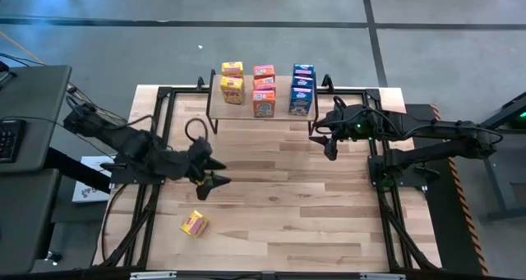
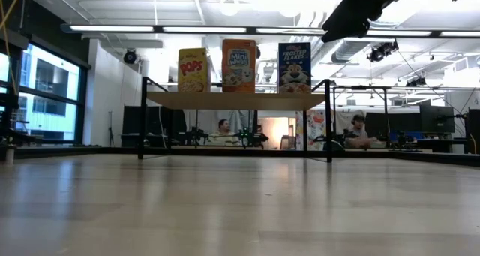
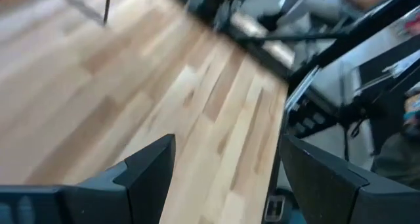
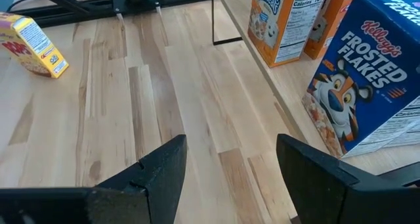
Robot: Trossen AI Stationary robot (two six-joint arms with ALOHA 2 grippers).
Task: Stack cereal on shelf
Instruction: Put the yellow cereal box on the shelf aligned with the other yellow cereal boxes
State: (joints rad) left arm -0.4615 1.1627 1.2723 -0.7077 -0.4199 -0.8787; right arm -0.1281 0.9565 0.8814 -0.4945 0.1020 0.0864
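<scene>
The shelf (image 1: pixel 263 116) stands at the far edge of the table (image 1: pixel 271 206), and everything here is placed from it. On its top stand eight cereal boxes in three rows running front to back: two yellow boxes (image 1: pixel 233 81) at the left end, three orange boxes (image 1: pixel 264 89) in the middle, three blue boxes (image 1: pixel 302 87) at the right end. From table height the front box of each row shows above the shelf top: yellow (image 2: pixel 193 70), orange (image 2: pixel 238 64), blue (image 2: pixel 294 67). A ninth box, the loose yellow box (image 1: pixel 194 223), lies on the table well in front of the shelf's left end, apparently tipped on its side.

The right gripper (image 1: pixel 329 149) hangs just in front of the shelf's right end, fingers (image 4: pixel 164 168) spread wide and holding nothing; its camera sees the front blue box (image 4: pixel 364 86) close by. The left gripper (image 1: pixel 212 180) hovers in front of the shelf's left end, between the shelf and the loose yellow box, fingers (image 3: pixel 151 168) likewise parted over bare wood, holding nothing.

Beyond the shelf, in the room, two people (image 2: pixel 223 128) sit at benches.
</scene>
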